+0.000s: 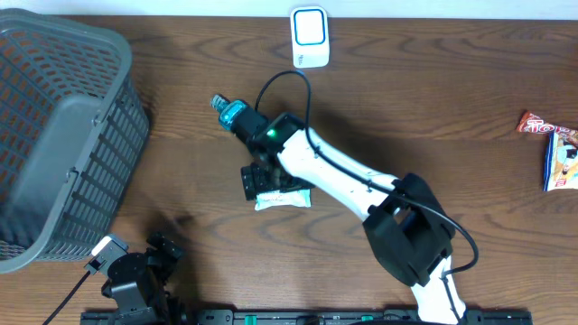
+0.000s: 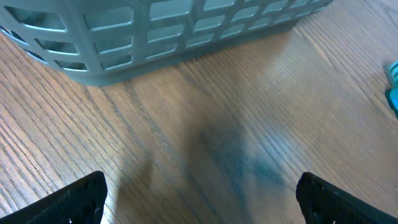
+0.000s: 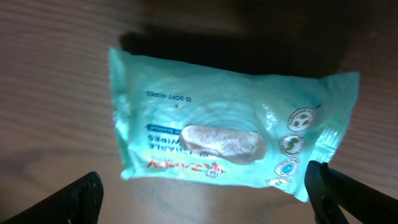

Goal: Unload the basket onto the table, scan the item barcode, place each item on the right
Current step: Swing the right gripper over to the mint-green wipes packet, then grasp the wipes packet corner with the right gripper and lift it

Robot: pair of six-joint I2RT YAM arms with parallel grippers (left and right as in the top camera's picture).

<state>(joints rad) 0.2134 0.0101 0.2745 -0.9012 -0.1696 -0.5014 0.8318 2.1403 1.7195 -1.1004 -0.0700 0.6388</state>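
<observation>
- Item location: the wipes pack (image 3: 217, 134) lies flat on the table (image 1: 433, 99), near its middle and directly below the right gripper (image 3: 202, 177). The scanner (image 1: 309, 36) stands well apart at the far edge.
- Tool state: the right gripper is spread wide, with one finger toward each short end of the pack, and it grips nothing. The left gripper (image 2: 200, 180) is also spread wide and empty, over bare wood near the basket (image 2: 186, 31).
- Risk, slip: the pack is a soft, glossy film pouch. A pinch along its length may buckle it or squeeze it out of the fingers.
- Risk, crease: a fold across the barcode would probably prevent a read.
- Risk, wrong face: no barcode shows on the upper face, so the code is probably underneath. Presenting the pack unturned would give no scan.
- Risk, collision: a teal object (image 1: 224, 108) lies just beside the right arm. A swing toward the scanner could knock it.
- Hidden: the underside of the pack is hidden. In the overhead view the arm covers part of the pack.
- Hard to judge: the height of the fingertips above the table cannot be determined.
- Cut off: the snack packets (image 1: 553, 149) run past the right edge. The teal object is a bottle.
</observation>
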